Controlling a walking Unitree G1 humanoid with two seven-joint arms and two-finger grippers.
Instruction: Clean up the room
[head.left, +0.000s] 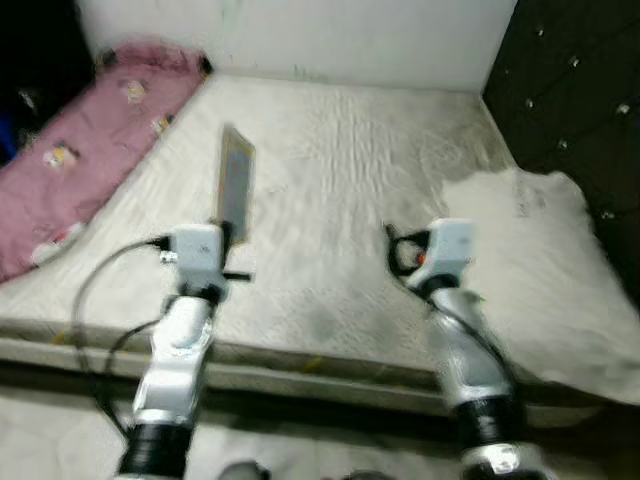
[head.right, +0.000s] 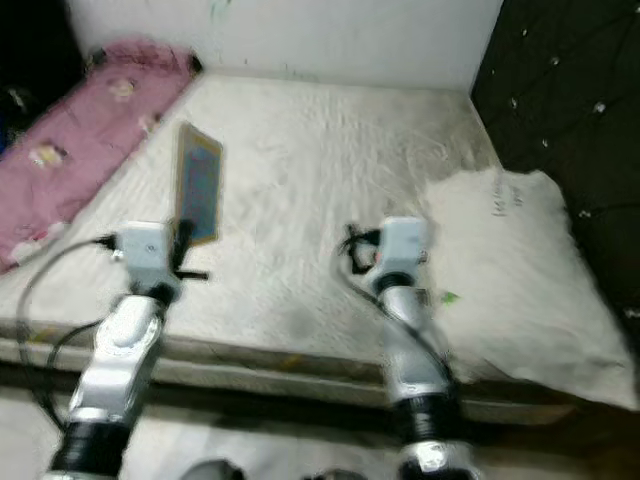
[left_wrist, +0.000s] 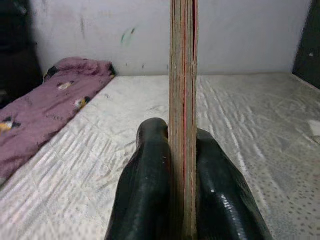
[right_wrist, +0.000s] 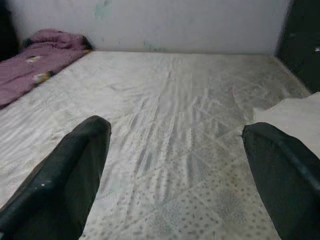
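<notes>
A bare white mattress (head.left: 340, 170) lies before the robot, and both arms reach out over its near edge. The left gripper (left_wrist: 182, 165) pinches a thin book (head.left: 235, 185) between its two black fingers (left_wrist: 147, 190), holding it upright and edge-on above the mattress, over the half nearer the pink blanket. In the left wrist view the book's stacked pages and a red line along its edge rise straight up from between the fingers.

The right gripper (right_wrist: 177, 155) hovers over the middle of the mattress's near part, its fingers (right_wrist: 75, 170) spread wide apart with nothing between them.

A pink blanket (head.left: 80, 140) with small printed figures lies along the mattress's left side, bunched up against the white wall (head.left: 330, 35) at the far end. A white pillow (head.left: 535, 260) rests on the mattress's right side, just beside the right arm. A dark padded headboard (head.left: 570, 100) stands along the right edge of the mattress, behind the pillow.
</notes>
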